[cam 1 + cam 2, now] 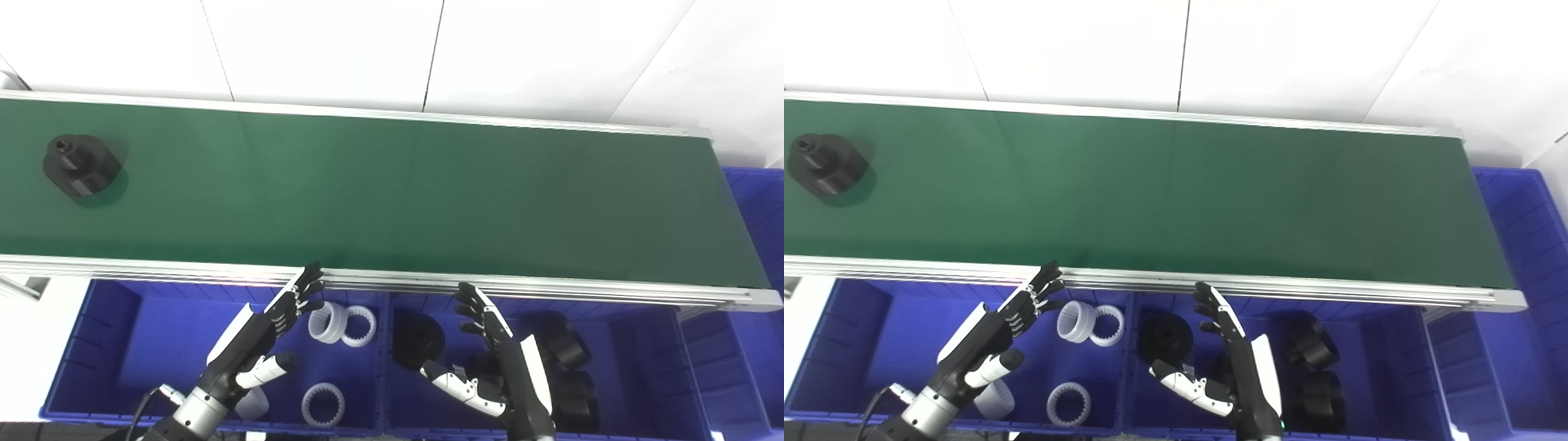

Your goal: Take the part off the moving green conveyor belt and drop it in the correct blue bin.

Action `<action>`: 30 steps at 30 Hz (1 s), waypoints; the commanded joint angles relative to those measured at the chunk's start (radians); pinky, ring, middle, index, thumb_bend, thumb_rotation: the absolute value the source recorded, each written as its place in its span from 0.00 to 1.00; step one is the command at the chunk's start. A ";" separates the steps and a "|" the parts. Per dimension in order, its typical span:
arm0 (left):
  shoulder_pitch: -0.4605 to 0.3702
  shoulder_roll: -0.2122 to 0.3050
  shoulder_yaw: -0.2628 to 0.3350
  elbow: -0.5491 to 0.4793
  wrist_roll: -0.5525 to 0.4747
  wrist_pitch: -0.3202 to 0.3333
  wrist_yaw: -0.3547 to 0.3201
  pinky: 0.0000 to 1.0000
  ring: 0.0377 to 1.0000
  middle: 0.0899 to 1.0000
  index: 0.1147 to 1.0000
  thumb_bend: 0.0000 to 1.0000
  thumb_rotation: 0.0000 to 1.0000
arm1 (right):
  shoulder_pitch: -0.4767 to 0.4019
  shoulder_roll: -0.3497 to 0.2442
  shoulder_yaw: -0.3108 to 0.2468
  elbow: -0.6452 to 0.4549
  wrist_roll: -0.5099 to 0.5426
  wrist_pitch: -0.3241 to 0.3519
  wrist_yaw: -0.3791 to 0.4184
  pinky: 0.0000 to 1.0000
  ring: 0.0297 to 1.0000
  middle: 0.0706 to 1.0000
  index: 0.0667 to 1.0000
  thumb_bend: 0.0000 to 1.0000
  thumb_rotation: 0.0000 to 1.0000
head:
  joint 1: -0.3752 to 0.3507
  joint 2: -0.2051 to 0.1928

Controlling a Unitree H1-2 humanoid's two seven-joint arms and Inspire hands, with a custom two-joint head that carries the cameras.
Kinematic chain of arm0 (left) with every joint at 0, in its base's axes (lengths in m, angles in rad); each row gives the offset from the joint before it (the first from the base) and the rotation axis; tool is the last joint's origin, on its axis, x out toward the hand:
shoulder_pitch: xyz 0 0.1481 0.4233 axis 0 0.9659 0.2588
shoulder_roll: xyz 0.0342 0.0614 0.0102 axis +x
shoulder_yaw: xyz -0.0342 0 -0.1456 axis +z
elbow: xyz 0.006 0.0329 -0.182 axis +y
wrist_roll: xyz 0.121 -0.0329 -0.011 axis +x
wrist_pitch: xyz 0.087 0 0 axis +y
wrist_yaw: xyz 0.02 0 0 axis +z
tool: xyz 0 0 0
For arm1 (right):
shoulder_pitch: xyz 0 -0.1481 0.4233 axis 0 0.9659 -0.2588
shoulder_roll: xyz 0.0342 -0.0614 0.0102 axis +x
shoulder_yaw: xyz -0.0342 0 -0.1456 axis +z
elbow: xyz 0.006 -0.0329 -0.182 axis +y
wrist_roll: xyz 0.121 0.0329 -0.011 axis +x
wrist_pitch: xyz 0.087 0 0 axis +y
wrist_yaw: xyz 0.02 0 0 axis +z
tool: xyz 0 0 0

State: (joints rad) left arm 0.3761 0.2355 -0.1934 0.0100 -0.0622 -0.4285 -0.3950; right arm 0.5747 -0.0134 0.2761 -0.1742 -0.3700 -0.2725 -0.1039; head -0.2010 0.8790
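A black round part (81, 165) with a raised hub lies on the green conveyor belt (392, 196) at its far left; it also shows in the right eye view (825, 164). My left hand (269, 334) is open and empty, hovering over the left blue bin (98, 343), which holds white ring parts (341, 324). My right hand (490, 355) is open and empty over the right blue bin (643, 355), which holds black parts (418, 340). Both hands are just in front of the belt's near rail.
The belt's aluminium near rail (551, 288) runs between the hands and the belt. Another blue bin (756, 202) stands past the belt's right end. A white wall lies behind the belt.
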 commanded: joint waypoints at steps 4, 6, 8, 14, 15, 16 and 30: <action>-0.002 0.007 0.003 -0.015 -0.021 -0.040 -0.011 0.88 0.97 1.00 0.99 0.65 0.80 | 0.002 0.004 0.001 -0.015 -0.001 -0.036 -0.007 0.74 0.82 0.85 0.88 0.81 0.42 | 0.001 0.001; 0.000 0.008 0.004 -0.016 -0.023 -0.040 -0.013 0.88 0.97 1.00 0.99 0.65 0.80 | 0.003 0.003 0.002 -0.015 0.002 -0.036 -0.005 0.73 0.82 0.85 0.88 0.81 0.42 | 0.001 0.000; 0.000 0.007 0.006 -0.018 -0.011 -0.040 -0.010 0.88 0.97 1.00 0.99 0.66 0.81 | 0.003 0.002 0.002 -0.015 0.002 -0.034 -0.004 0.74 0.82 0.85 0.89 0.81 0.42 | 0.002 0.000; 0.001 0.002 0.008 -0.017 -0.015 -0.040 -0.009 0.88 0.97 1.00 0.98 0.66 0.77 | -0.001 -0.001 0.001 -0.010 0.000 -0.039 -0.005 0.73 0.82 0.85 0.88 0.81 0.42 | 0.004 -0.002; 0.001 0.002 0.007 -0.017 -0.017 -0.039 -0.010 0.88 0.97 1.00 0.98 0.66 0.77 | -0.002 -0.001 0.001 -0.008 -0.001 -0.041 -0.006 0.73 0.82 0.85 0.88 0.81 0.42 | 0.004 -0.002; 0.002 0.001 0.007 -0.016 -0.022 -0.038 -0.009 0.88 0.97 1.00 0.98 0.67 0.77 | -0.001 -0.002 0.001 -0.011 0.000 -0.034 -0.003 0.73 0.82 0.85 0.88 0.81 0.42 | 0.005 -0.002; 0.017 -0.035 -0.016 -0.004 -0.011 -0.037 0.002 0.82 0.93 0.98 0.95 0.65 0.70 | -0.002 -0.044 -0.014 0.021 0.021 -0.069 0.000 0.74 0.81 0.85 0.89 0.80 0.43 | 0.272 -0.112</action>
State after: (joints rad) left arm 0.3819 0.2154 -0.1999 0.0192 -0.0786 -0.4290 -0.4031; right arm 0.5682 -0.0454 0.2698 -0.1394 -0.3610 -0.2772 -0.1006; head 0.0697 0.7659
